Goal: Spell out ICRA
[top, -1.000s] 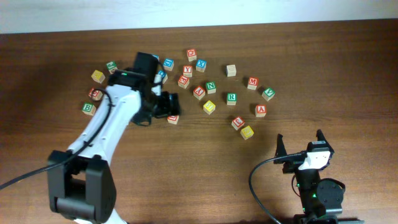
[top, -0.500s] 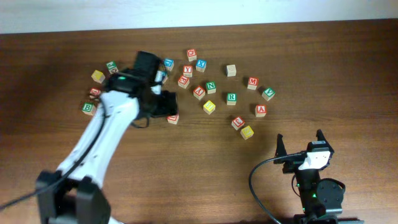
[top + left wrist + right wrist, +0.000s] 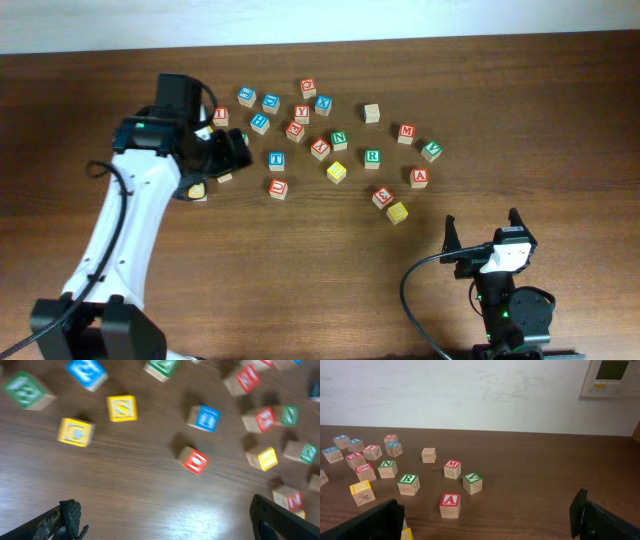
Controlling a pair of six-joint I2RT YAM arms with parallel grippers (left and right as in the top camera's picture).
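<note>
Left pincer (image 3: 165, 514) released, empty, above counter (image 3: 125, 491); its view blurred, letters unreadable. Right pincer (image 3: 487, 516) released, empty. Right wrist view reads R block (image 3: 408, 484) and A block (image 3: 450, 504) clearly, near each other, not touching

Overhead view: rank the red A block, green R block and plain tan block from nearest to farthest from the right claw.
1. red A block, just up-left of the right claw
2. green R block, farther left, mid-cluster
3. plain tan block, directly behind the R, toward the table's far edge
</note>
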